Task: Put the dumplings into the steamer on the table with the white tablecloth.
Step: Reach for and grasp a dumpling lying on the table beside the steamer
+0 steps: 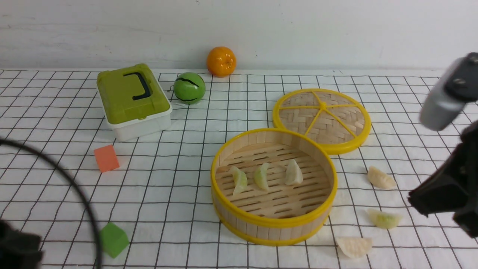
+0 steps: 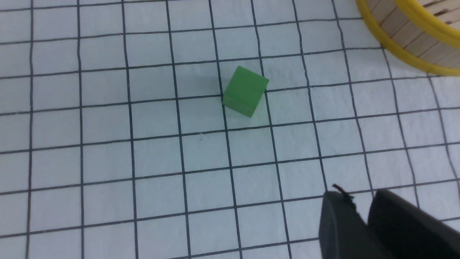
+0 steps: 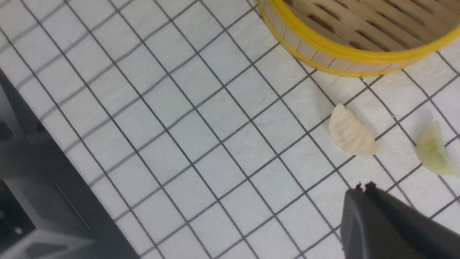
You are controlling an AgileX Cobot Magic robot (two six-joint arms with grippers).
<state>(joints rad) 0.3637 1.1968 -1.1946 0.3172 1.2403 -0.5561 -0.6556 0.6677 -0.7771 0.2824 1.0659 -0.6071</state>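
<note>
- While 3 dumplings lie inside the steamer, 3 loose dumplings sit on tabletop at its 3–5 o'clock.
- R pincer: pressed together, empty.
- L pincer: can't tell spread or pressed.

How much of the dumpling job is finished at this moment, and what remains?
Done: three dumplings lie on the steamer floor. In hand: nothing; the right gripper is shut and empty, near the loose ones. Left: three dumplings on the white tablecloth, beside the steamer on the robot's right: far, middle, near.
</note>
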